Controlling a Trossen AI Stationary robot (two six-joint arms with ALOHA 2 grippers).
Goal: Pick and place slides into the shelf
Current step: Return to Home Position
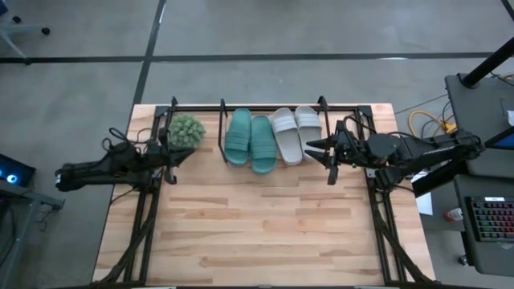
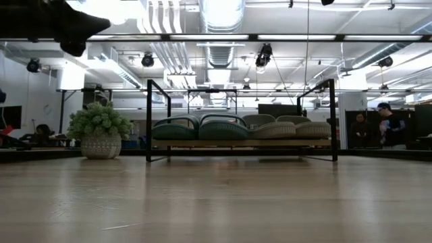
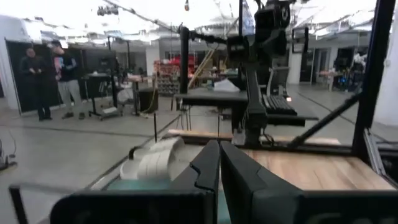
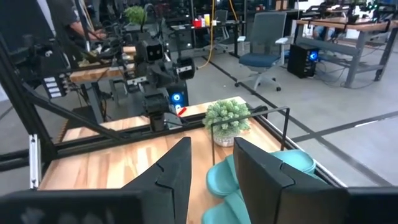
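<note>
Left end effector sits over the desk's left side beside the potted plant, fingers together, holding nothing. Shelf at the desk's rear holds all four slides side by side: teal pair, then pale pair. Right end effector hovers just right of the pale pair, fingers apart, holding nothing.

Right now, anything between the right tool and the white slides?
Only the right end frame of the shelf. The right tool hangs open just off that end; the white slides sit on the shelf just inside it.
</note>
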